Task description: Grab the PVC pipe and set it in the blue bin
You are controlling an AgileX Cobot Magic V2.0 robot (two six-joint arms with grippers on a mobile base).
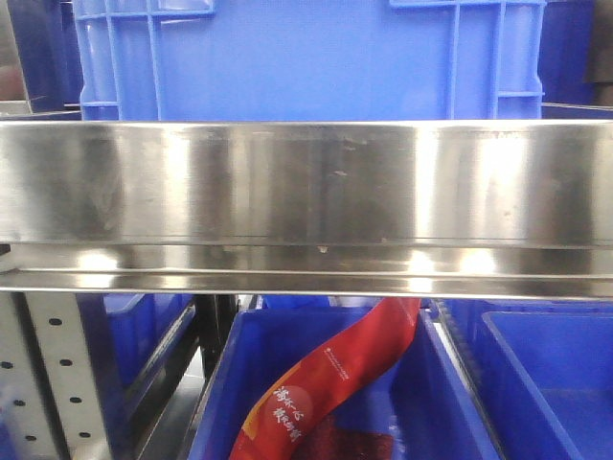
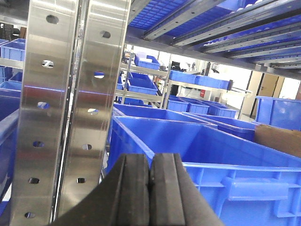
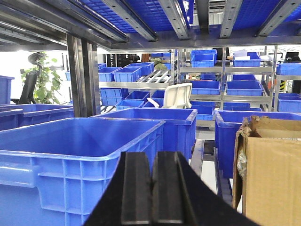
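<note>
Warehouse shelving, rows of blue plastic bins. Front view: brushed steel shelf rail (image 1: pixel 306 182), ribbed blue bin (image 1: pixel 306 57) above, red printed packet (image 1: pixel 326 383) in a bin below. Left hand (image 2: pixel 150 188) closed, black pads touching, beside perforated steel upright (image 2: pixel 70 108). Right hand (image 3: pixel 151 193) closed, empty; cardboard box (image 3: pixel 270 174) right. PVC pipe unseen in any view.
</note>
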